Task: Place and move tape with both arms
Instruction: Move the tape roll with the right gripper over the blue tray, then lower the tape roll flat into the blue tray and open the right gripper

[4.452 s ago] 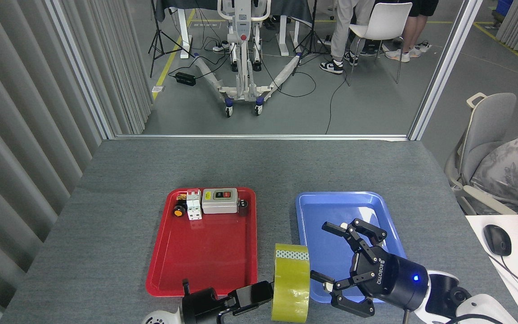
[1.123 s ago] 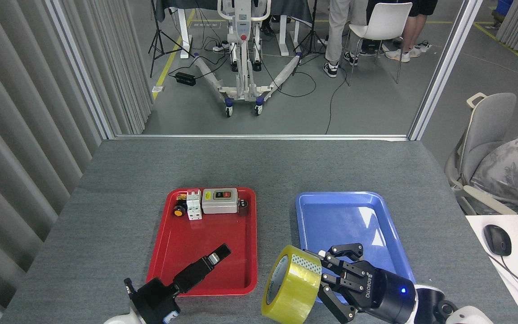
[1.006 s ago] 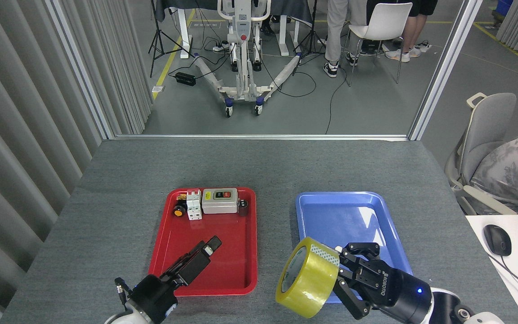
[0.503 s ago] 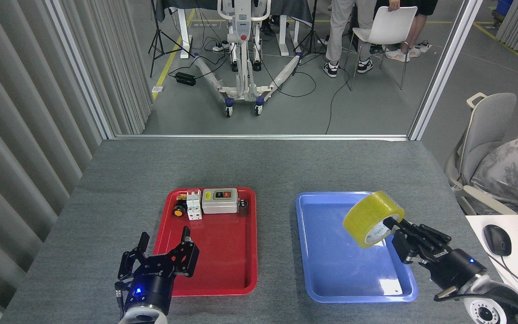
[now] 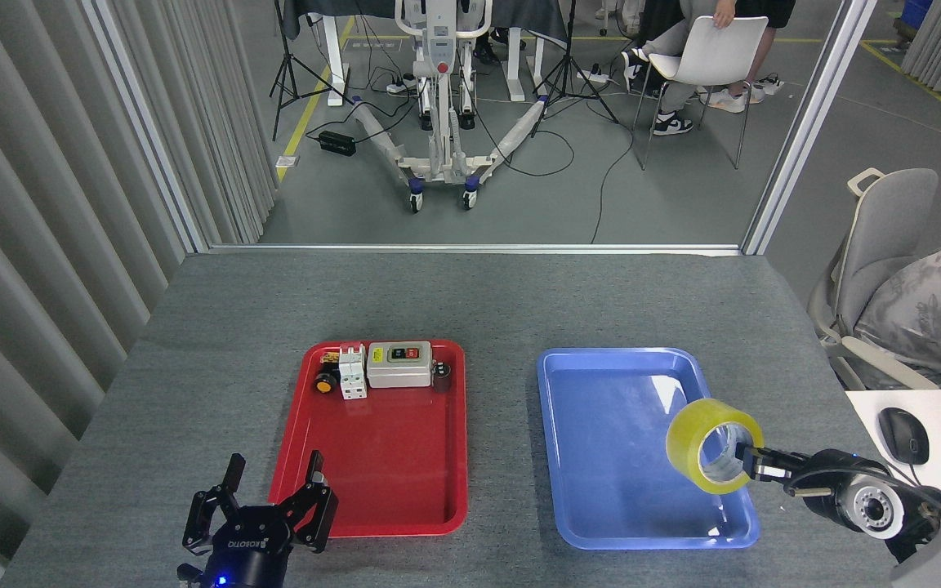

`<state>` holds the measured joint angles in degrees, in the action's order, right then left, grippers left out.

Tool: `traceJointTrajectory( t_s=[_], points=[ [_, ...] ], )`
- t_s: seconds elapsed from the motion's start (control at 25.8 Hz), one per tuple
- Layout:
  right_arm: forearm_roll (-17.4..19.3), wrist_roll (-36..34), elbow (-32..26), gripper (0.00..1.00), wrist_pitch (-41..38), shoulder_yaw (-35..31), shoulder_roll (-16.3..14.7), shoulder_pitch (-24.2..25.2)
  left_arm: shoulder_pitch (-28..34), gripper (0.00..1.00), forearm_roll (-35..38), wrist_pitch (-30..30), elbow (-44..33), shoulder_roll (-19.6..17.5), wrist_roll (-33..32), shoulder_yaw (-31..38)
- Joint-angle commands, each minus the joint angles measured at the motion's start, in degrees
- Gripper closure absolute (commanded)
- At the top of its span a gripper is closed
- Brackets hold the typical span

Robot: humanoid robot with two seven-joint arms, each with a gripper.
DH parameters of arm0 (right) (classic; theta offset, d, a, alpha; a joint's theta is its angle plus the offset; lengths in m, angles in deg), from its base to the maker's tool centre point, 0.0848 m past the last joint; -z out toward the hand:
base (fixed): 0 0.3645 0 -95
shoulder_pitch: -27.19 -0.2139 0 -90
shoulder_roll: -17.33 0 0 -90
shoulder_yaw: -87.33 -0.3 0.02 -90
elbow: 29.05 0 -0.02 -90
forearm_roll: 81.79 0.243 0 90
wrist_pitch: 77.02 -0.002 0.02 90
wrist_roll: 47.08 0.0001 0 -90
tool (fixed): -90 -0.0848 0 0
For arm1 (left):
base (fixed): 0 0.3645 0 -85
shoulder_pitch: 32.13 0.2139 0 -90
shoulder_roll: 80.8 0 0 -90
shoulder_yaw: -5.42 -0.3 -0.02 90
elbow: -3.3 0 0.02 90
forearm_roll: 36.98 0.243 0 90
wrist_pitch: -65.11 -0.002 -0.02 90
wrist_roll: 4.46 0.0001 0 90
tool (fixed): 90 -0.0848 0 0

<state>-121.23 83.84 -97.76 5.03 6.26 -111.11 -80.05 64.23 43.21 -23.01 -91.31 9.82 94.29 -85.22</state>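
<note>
Our right gripper point(image 5: 752, 467) holds the tape point(image 5: 713, 445) by its rim, one finger point(image 5: 769, 465) reaching into the core; the grip is seen nearly end-on, yet the roll hangs from it, so we read the fingers as pinched on the roll. The tape is tilted, its open core facing us, and it hovers over the right near part of the blue tray point(image 5: 601, 384); whether it touches the tray floor we cannot tell, though it appears raised. Our left gripper point(image 5: 270, 502) is spread and empty, raised at the near left corner of the red tray point(image 5: 372, 482), well apart from the tape. Small electrical parts point(image 5: 381, 367) lie at the far end of the red tray. We judge the transfer to the right arm done and the carry to the blue tray nearly so; what is left is lowering the roll, releasing it and clearing the arm.
</note>
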Motion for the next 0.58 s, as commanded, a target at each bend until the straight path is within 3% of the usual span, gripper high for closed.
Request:
traceJointTrajectory(
  t_s=[0.0,0.12,0.31,0.54],
  points=[
    [0.7,4.0,6.7,0.94,0.8,2.8,0.4,-6.0,0.6,0.01,-0.1,1.5,0.0,-1.0,2.2,0.0],
    [3.4,8.8,9.0,0.94,3.9,5.7,2.6,-9.7,0.6,0.01,-0.1,1.6,-0.1,-1.1,2.2,0.0],
    [5.6,10.5,13.6,0.94,11.6,11.5,5.9,-16.1,0.6,0.01,-0.1,1.7,-0.1,-0.9,1.7,-0.4],
    [5.8,13.6,20.4,0.94,15.6,15.2,8.6,-21.2,0.3,0.01,0.0,1.6,0.3,-1.1,1.5,-0.4]
  ],
)
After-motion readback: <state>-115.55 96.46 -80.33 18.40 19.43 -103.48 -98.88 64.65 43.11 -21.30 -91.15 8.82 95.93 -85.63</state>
